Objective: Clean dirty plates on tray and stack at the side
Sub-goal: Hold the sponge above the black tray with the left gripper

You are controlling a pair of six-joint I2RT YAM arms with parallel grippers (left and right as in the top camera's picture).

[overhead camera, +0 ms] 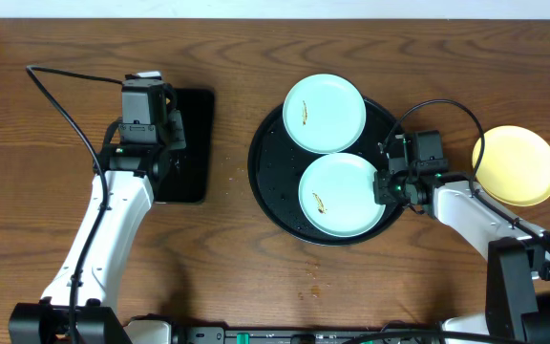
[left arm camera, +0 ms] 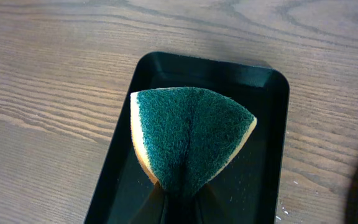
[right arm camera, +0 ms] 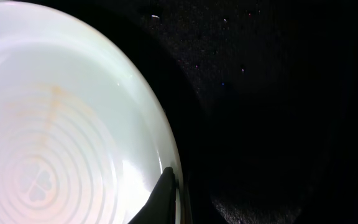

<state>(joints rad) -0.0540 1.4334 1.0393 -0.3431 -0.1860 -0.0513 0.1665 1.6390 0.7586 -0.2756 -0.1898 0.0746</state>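
A sponge [left arm camera: 191, 137], green scouring face up with a yellow foam edge, is squeezed into a fan shape where the gripper [left arm camera: 179, 208] pinches its lower end. It sits over a rectangular tray [left arm camera: 266, 81], glossy black, which lies on the wood-grain counter [left arm camera: 55, 93]

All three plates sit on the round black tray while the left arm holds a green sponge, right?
No: the overhead view shows the yellow plate off the round tray, on the table; only two blue plates sit on it.
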